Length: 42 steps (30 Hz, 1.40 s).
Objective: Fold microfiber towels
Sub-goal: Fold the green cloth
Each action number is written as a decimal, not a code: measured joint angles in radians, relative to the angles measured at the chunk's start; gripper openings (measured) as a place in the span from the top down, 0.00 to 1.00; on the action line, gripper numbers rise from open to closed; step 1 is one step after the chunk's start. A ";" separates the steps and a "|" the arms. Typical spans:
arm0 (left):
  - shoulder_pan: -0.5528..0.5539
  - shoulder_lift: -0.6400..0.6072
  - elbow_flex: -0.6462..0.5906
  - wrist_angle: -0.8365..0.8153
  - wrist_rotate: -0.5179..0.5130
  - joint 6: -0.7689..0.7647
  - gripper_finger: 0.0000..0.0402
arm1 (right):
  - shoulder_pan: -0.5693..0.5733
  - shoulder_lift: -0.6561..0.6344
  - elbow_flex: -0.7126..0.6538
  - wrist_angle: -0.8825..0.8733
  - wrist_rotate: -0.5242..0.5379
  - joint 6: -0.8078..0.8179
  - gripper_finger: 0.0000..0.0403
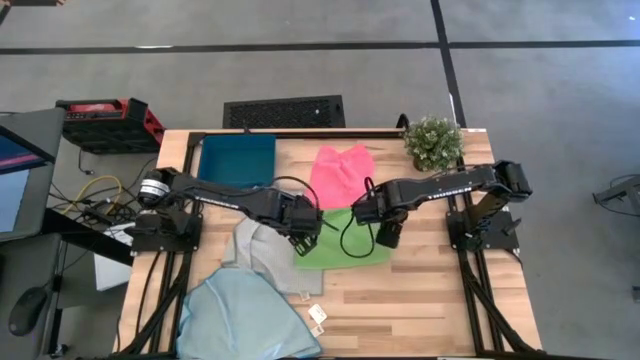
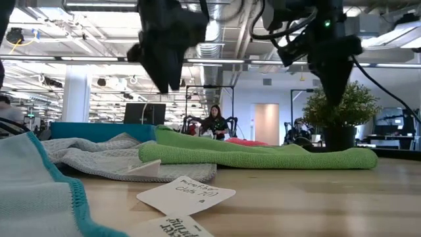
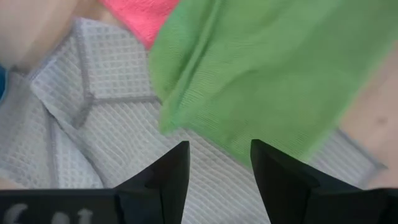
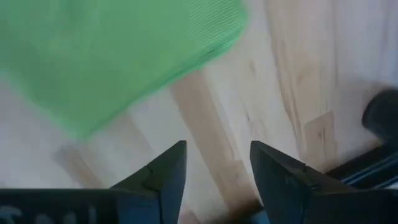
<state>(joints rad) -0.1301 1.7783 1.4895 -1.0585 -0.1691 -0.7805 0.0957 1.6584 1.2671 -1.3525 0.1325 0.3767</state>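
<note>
The bright green towel lies folded on the table's middle, its left edge resting on the pale grey towel. The pink towel lies crumpled behind it. The light blue towel is heaped at the near left edge. My left gripper hangs open above the green towel's left edge, clear of it. My right gripper hangs open above bare wood just off the green towel's right corner, also raised well above the cloth.
A dark teal tray stands at the far left, and a small potted plant at the far right corner. Two paper tags lie near the front edge. Bare wood shows at the near right.
</note>
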 joint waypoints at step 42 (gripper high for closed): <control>-0.242 -0.272 0.001 0.002 -0.307 -0.050 0.59 | 0.264 -0.034 -0.434 0.734 -0.124 -0.322 0.66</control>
<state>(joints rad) -0.3721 1.5063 1.4902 -1.0570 -0.4763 -0.8307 0.3600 1.6245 0.8331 -0.6184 0.0082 0.0544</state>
